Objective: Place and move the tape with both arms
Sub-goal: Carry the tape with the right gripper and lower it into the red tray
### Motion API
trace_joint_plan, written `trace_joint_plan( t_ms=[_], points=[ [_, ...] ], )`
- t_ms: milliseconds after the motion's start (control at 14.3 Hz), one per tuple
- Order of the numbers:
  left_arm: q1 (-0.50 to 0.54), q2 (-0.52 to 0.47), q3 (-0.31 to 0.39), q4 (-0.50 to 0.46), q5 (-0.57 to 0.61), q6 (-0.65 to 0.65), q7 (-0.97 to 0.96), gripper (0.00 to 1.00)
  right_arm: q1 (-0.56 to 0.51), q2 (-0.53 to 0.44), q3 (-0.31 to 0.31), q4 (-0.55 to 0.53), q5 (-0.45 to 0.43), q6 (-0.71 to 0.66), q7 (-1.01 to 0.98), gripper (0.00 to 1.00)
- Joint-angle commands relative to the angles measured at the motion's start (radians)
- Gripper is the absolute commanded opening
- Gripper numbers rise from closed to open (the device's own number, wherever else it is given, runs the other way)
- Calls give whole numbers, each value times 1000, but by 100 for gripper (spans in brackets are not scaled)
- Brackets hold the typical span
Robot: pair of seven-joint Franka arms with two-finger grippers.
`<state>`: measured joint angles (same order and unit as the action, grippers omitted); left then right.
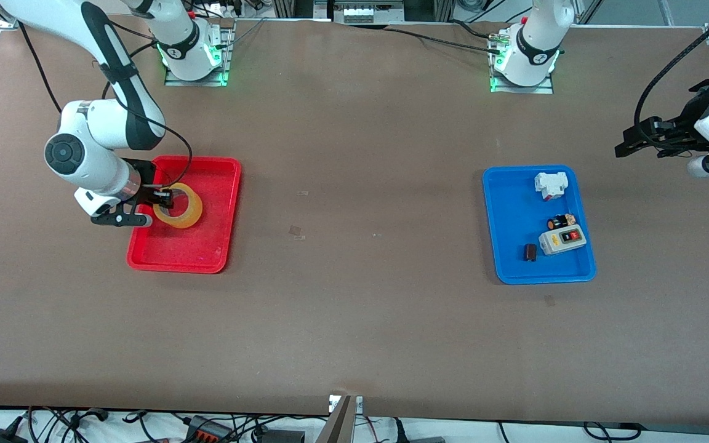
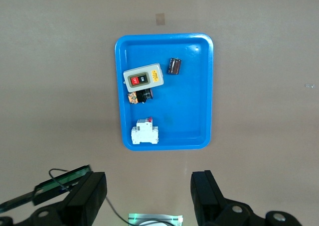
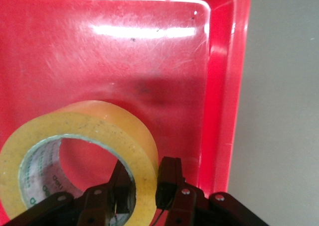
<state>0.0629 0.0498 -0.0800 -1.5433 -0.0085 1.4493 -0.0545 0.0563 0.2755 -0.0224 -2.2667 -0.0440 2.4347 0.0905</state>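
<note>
The tape (image 1: 178,207), a yellowish roll with a grey-white core, is over the red tray (image 1: 204,246) at the right arm's end of the table. My right gripper (image 1: 162,198) is shut on the roll's wall, one finger inside the core and one outside. In the right wrist view the tape (image 3: 87,151) lies flat between the fingers (image 3: 169,178), with the right gripper (image 3: 144,178) closed on its wall. My left gripper (image 1: 640,136) is open and empty, held high past the blue tray (image 1: 508,203) at the left arm's end; its fingers (image 2: 84,196) stand wide apart.
The blue tray (image 2: 199,86) holds a white-grey switch box (image 1: 562,240), a white breaker (image 1: 551,184), a small dark cylinder (image 1: 530,252) and a small black and orange part (image 1: 562,221). Brown table lies between the trays.
</note>
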Motion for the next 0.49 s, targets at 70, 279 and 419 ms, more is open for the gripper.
trace_joint_plan(
  t_ms=[70, 279, 419],
  points=[
    [9, -19, -12, -17, 19, 13, 4, 100, -9, 18, 16, -16, 1, 38, -28, 14],
    [12, -19, -12, -15, 19, 11, 4, 100, -9, 19, 16, -11, 3, 37, -22, 59],
    [12, -19, -12, -14, 16, 11, 5, 100, -9, 7, 18, -5, 6, 34, -11, 84]
  ],
)
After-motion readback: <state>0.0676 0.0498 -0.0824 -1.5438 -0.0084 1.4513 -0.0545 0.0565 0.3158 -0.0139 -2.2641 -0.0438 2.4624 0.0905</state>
